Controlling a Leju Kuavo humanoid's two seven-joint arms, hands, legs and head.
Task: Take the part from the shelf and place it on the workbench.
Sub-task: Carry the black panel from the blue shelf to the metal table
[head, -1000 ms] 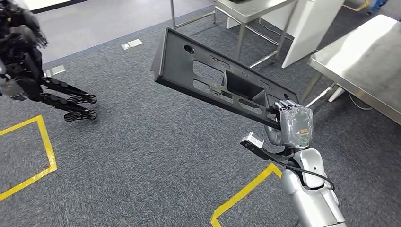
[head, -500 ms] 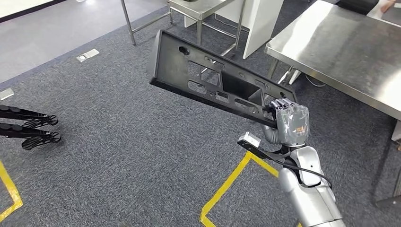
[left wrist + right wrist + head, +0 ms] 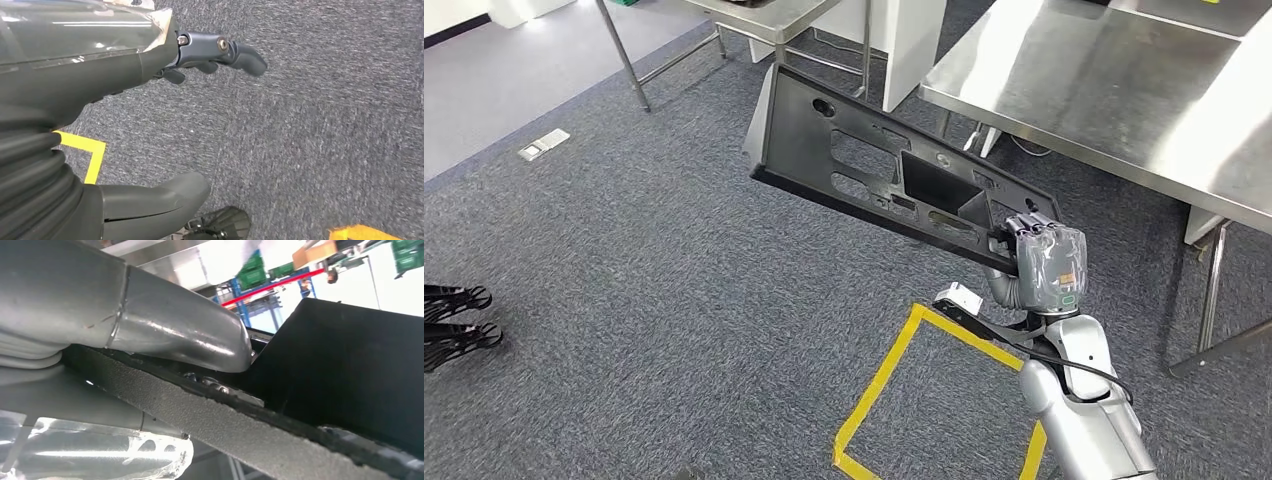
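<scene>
The right hand [image 3: 1044,262] is clamped on one end of the long black plastic panel with cut-out openings [image 3: 874,175], which is held tilted in the air above the grey carpet [image 3: 674,270] — its far end rises away from the bare steel worktop [image 3: 1114,90]. A yellow tape square [image 3: 944,400] lies on the carpet below. The left hand [image 3: 150,100] hangs over the carpet, holding nothing — fingers apart.
</scene>
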